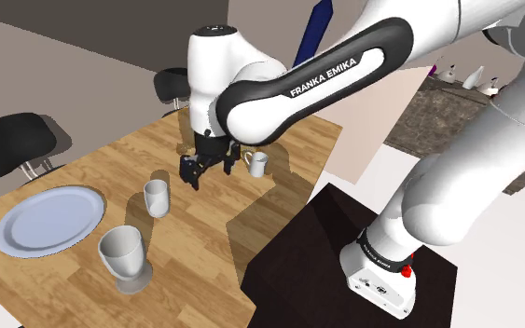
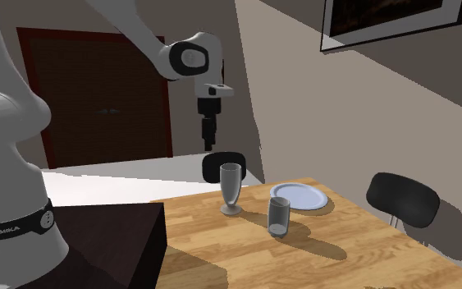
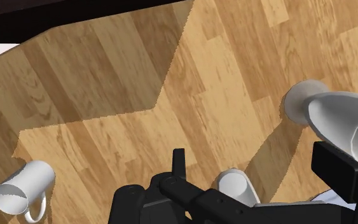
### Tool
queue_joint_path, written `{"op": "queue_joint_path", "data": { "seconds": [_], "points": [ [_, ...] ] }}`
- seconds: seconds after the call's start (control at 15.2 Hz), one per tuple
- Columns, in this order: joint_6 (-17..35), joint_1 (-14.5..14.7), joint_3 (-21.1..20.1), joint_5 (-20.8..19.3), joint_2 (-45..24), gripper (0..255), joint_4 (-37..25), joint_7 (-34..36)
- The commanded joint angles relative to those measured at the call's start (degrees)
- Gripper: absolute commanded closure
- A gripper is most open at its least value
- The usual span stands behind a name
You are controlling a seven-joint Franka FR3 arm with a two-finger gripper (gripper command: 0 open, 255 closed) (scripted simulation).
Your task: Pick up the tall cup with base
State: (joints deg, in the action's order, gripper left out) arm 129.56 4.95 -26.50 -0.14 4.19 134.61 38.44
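Note:
The tall cup with base [image 1: 123,253] is a pale grey goblet standing upright near the table's front edge in the shoulder view, beside the plate. It also stands upright in the second exterior view [image 2: 231,187]. My black gripper [image 1: 193,173] hangs open well above the table [image 2: 210,144], apart from the goblet and holding nothing. In the wrist view the tall cup with base [image 3: 336,118] lies past one black finger [image 3: 344,175], and nothing sits between the fingers.
A short tumbler [image 1: 157,198] stands between the goblet and the gripper. A white mug [image 1: 256,164] sits farther back. A blue-grey plate [image 1: 46,219] lies at the shoulder view's left. Black chairs [image 1: 13,142] ring the wooden table [image 1: 204,242]. My dark stand [image 1: 325,252] abuts it.

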Motion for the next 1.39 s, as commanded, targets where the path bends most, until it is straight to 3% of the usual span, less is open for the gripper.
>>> {"op": "queue_joint_path", "data": {
  "seconds": [0.0,0.33,0.66,1.06,1.32],
  "points": [
    [1.7,0.4,-1.1,-2.3,-4.5,0,-2.3,3.3],
    [4.8,3.1,-1.5,-9.6,-16.5,0,-9.6,11.4],
    [5.9,7.9,0.5,-15.6,-28.1,0,-18.7,17.6],
    [5.2,14.1,3.3,-19.7,-41.1,0,-31.9,21.9],
    [7.1,14.7,4.2,-20.6,-43.4,0,-32.2,22.4]
  ]
}}
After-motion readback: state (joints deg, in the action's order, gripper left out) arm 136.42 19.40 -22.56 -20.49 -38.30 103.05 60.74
